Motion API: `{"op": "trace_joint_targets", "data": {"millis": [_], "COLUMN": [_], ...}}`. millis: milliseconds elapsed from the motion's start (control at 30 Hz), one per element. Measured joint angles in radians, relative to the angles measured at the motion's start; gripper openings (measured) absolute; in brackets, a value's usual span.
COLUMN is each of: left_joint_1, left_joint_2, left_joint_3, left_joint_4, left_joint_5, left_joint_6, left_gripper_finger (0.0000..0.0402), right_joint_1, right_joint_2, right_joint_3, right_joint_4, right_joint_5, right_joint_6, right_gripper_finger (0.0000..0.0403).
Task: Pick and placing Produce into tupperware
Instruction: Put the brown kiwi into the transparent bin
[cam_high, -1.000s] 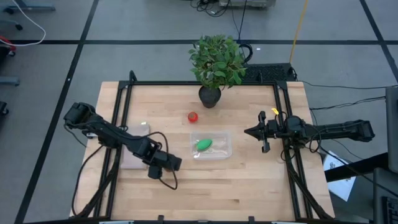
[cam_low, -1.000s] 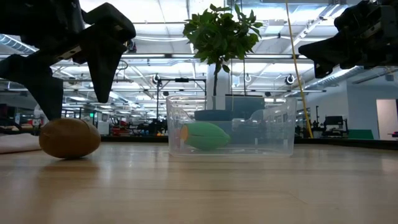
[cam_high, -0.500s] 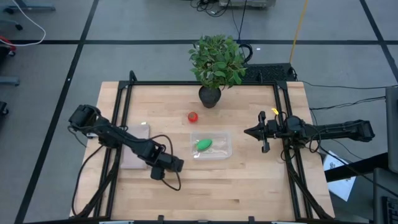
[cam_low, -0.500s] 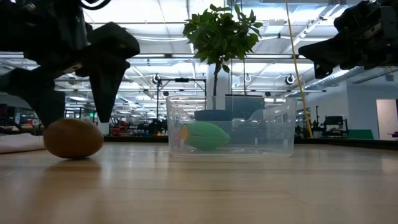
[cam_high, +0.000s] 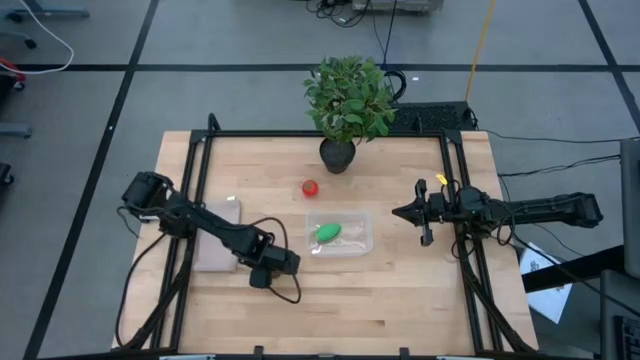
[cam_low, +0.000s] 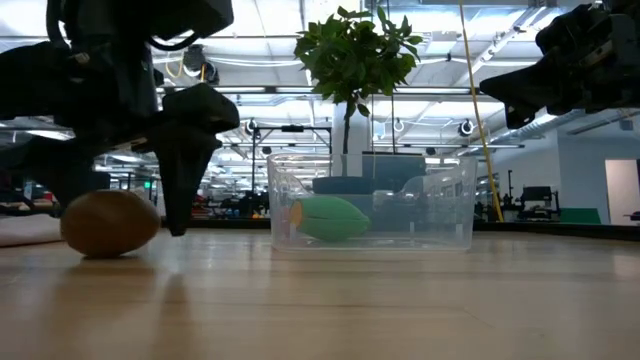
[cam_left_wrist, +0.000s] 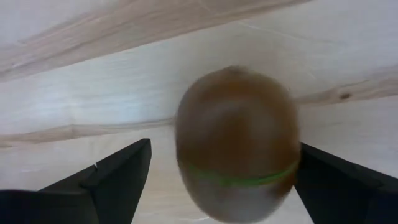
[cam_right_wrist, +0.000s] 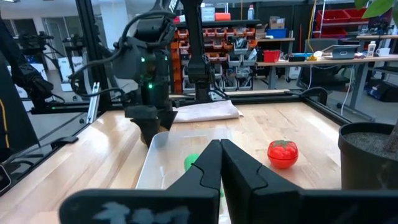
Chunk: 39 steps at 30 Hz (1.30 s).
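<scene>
Bare worktop fills the lower right of the high view, open for passage. At centre the tupperware blocks the way, with the tomato and potted plant above it (close together). The left gripper and kiwi crowd lower left.

On the tabletop, the tupperware holds the oblong fruit. The tomato lies between it and the potted plant. The kiwi sits left of the tupperware, between the left pincer's fingers.
</scene>
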Motion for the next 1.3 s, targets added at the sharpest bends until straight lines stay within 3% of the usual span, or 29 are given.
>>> {"op": "trace_joint_targets", "data": {"millis": [233, 633, 967, 1133, 1300], "left_joint_1": [0.006, 0.002, 0.0, 0.005, 0.014], "left_joint_2": [-0.004, -0.003, -0.009, -0.04, -0.093], "left_joint_3": [-0.004, -0.006, -0.007, -0.008, -0.008], "left_joint_4": [0.001, -0.011, 0.002, 0.037, 0.053], "left_joint_5": [0.015, -0.007, -0.051, -0.148, -0.146], "left_joint_6": [-0.014, -0.03, -0.088, -0.126, -0.191], "left_gripper_finger": [0.0327, 0.0213, 0.0237, 0.0228, 0.0223], "right_joint_1": [0.0, 0.0, 0.0, 0.0, 0.0], "right_joint_2": [0.006, 0.007, 0.007, 0.007, 0.007], "right_joint_3": [0.0, 0.0, 0.0, 0.0, 0.0], "right_joint_4": [0.0, 0.0, 0.0, 0.0, 0.001], "right_joint_5": [0.0, 0.0, 0.0, 0.0, 0.0], "right_joint_6": [-0.012, -0.015, -0.012, -0.011, -0.011], "right_gripper_finger": [0.0, 0.0, 0.0, 0.0, 0.0]}}
